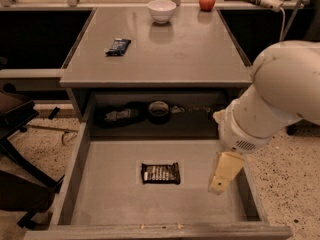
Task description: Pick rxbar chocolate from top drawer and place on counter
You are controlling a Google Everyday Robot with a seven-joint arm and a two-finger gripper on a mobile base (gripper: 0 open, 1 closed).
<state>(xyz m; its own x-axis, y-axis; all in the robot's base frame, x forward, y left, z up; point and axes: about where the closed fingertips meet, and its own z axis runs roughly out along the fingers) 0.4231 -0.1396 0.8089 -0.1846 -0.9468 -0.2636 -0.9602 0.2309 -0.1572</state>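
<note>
1. While the rxbar chocolate [160,173] lies flat on the floor of the open top drawer [107,199], near the middle, the gripper [218,186] hangs over the drawer's right part. It is close to the right wall and apart from the bar. It is open.
2. Step in hand, as judged: the approach to the bar. The bar is not yet held, and the counter [185,54] comes into play only afterwards.
3. Move needed: leftwards over the drawer floor until the gripper stands directly above the bar, then straight down. The arm [280,94] enters from the right, so its bulk should pass above the right wall, not against it.
4. Grasp: the bar's long side runs left to right. Closing across its short width, at mid-length, probably gives the surest hold. A flat wrapper on a flat floor offers little to catch, so the descent should end gently at the floor itself.
5. Risk: an off-centre descent may push the bar along the smooth floor rather than seize it.
6. Not to be confused: the dark blue bar [118,46] on the counter's left part, and the white bowl [162,10] and red apple [207,1] at its far edge. The counter's middle suits the later placing.
</note>
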